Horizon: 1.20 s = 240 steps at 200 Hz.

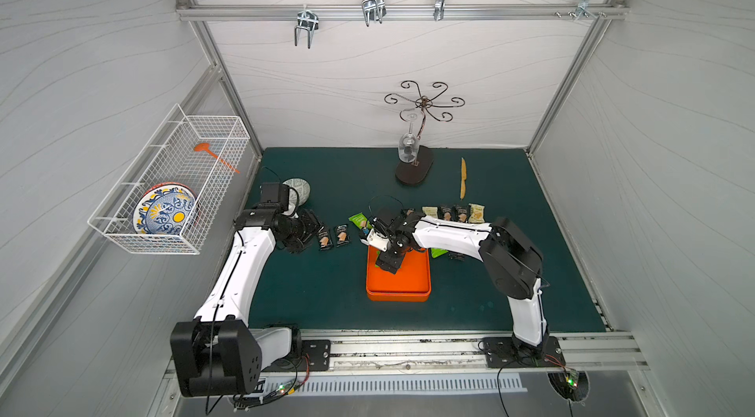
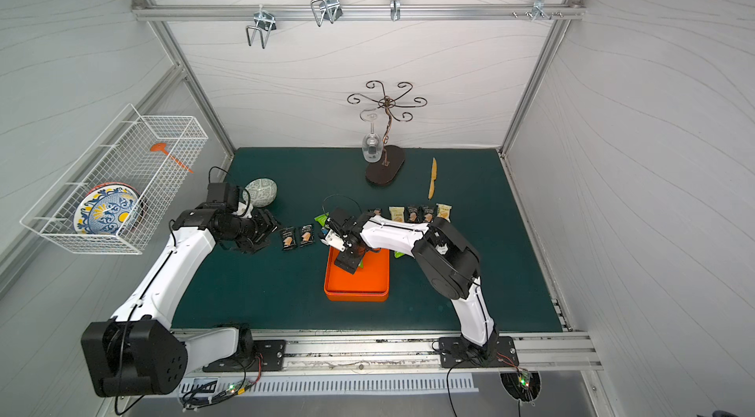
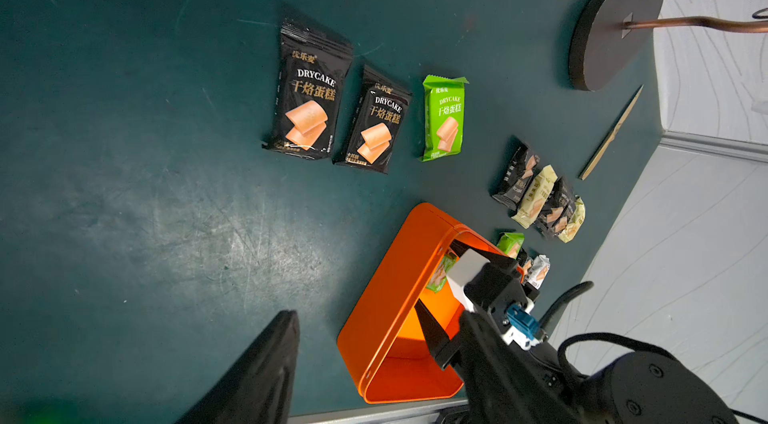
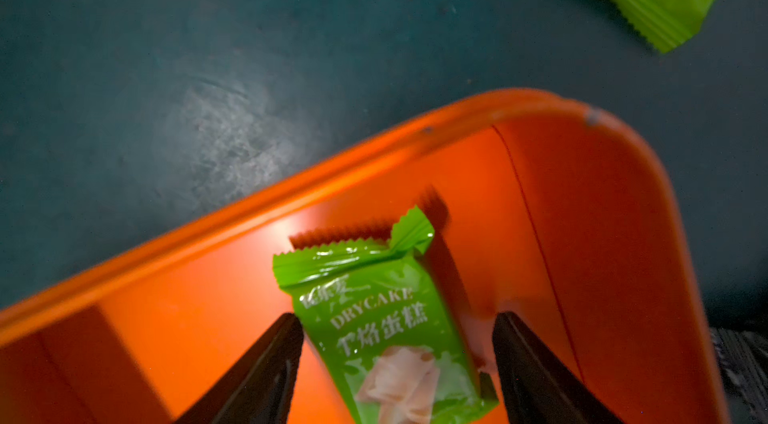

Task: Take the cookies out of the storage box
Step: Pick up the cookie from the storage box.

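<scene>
The orange storage box [image 1: 398, 296], centre of the mat [image 1: 510, 272], sits nearly emptied, most cookies [image 1: 453, 213] lying around its far side, as the right gripper [image 4: 397, 314], jaws spread, straddles the one green packet [image 4: 386, 318] visible inside; the left gripper [image 1: 308, 231] hangs at left, opening unclear.

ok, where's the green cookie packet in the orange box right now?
Right wrist view: the bright green sealed cookie packet lies on the floor of the shallow orange plastic storage box, between the right gripper's open fingers.
</scene>
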Available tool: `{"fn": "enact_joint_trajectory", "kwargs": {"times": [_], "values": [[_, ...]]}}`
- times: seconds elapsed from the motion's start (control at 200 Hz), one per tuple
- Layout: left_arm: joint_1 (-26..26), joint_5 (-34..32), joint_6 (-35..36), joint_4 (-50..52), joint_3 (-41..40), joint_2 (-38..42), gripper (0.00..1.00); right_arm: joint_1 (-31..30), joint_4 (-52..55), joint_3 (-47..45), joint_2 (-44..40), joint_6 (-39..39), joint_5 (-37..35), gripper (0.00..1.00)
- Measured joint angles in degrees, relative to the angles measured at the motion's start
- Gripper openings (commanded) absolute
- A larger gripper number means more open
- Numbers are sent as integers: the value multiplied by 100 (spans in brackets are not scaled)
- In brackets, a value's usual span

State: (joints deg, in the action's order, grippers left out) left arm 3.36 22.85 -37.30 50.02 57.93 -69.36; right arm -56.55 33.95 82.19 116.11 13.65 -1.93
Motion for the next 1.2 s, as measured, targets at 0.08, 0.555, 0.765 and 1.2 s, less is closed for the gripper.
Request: {"fn": "enact_joint_trajectory", "kwargs": {"times": [0.08, 0.555, 0.765, 1.2], "values": [[4, 11, 0, 0, 0, 0, 66, 9, 2, 42, 83, 20, 4, 74], [42, 37, 2, -52, -92, 0, 66, -26, -11, 68, 105, -11, 44, 43], [42, 37, 4, -68, -120, -2, 66, -35, 44, -35, -66, -175, 85, 44], [63, 37, 280, -74, -120, -87, 65, 175, 398, -393, -1735, -1368, 258, 42]]}}
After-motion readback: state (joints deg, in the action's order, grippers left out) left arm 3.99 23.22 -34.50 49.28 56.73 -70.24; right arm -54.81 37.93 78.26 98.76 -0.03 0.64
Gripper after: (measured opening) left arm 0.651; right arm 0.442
